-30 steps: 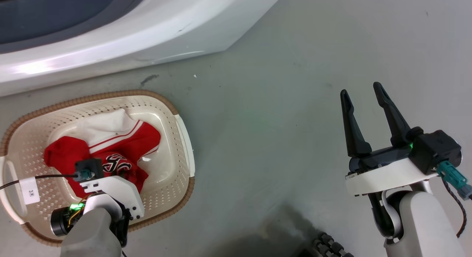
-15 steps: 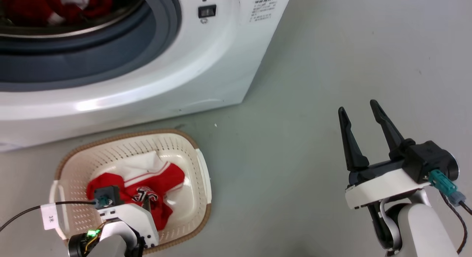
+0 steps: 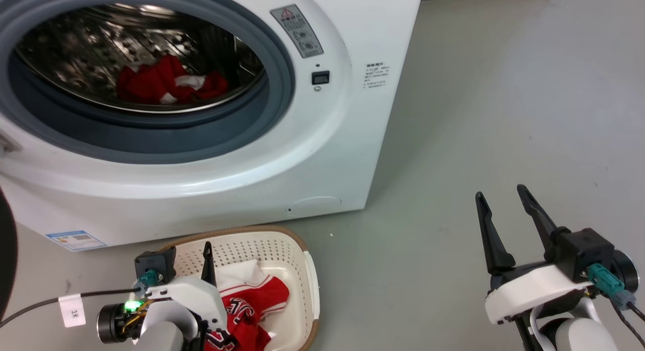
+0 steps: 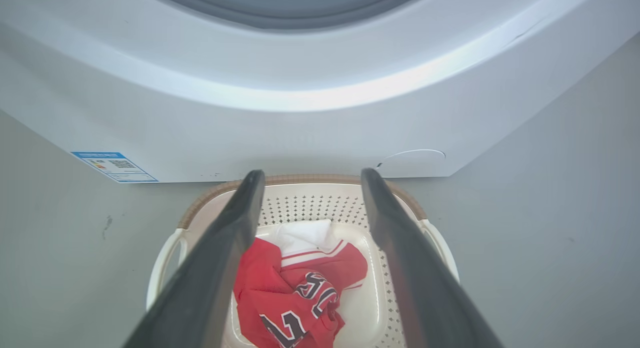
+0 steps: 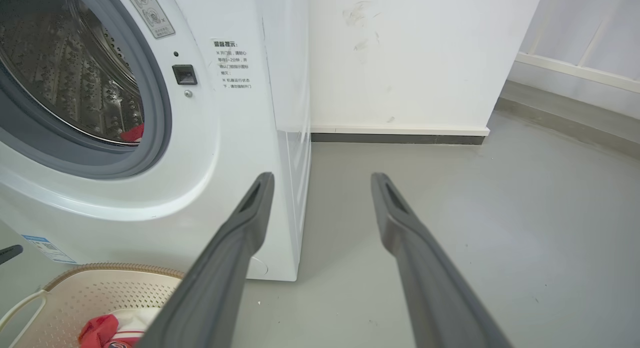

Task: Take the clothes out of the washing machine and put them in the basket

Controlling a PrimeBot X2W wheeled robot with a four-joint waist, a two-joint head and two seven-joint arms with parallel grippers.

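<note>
Hovering above the basket [image 3: 314,285], the left gripper [image 4: 312,174] was spread.
Red clothes [image 3: 259,293] lay inside at seven o'clock, more in the washing machine [image 3: 322,154] at eleven; right gripper [image 3: 500,191], at four, spread too.

The white washing machine [image 3: 322,154] stands with its porthole open, a crumpled red garment [image 3: 161,84] lying in the steel drum [image 3: 75,39]. On the floor just before it, the cream basket [image 3: 272,250] holds a rumpled red-and-white jersey [image 3: 264,296].

Ends in long, tapered black fingers [image 3: 488,230] on white shells [image 3: 529,288]. Carries black camera blocks [image 3: 584,248] with teal plugs [image 3: 602,280] and thin black cables [image 3: 108,292]. Shows a green light [image 3: 132,305] on the pale left forearm [image 3: 161,336], a white tag [image 3: 72,310] on its cable.
</note>
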